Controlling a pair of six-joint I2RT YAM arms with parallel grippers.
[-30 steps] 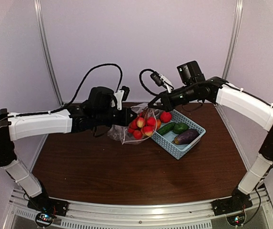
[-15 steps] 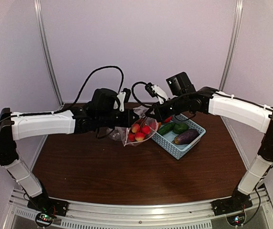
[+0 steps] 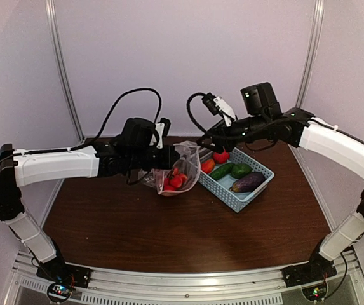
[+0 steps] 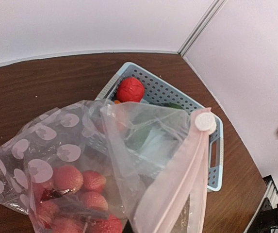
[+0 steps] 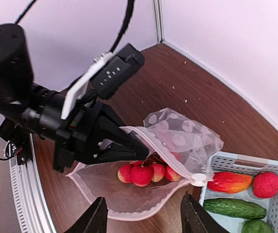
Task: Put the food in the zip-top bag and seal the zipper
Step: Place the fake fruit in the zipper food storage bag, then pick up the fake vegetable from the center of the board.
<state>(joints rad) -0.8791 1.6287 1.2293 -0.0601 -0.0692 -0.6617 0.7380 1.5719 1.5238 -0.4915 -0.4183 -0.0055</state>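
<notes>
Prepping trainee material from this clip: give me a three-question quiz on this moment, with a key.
1. True or false: the left gripper is clamped on the mouth edge of the zip-top bag.
2. Where does the eggplant lie? A in the bag; B in the blue basket; C neither.
3. Fill in: the right gripper, above the bag, is ____ (open or shut).
Key: 1 true; 2 B; 3 open.
</notes>
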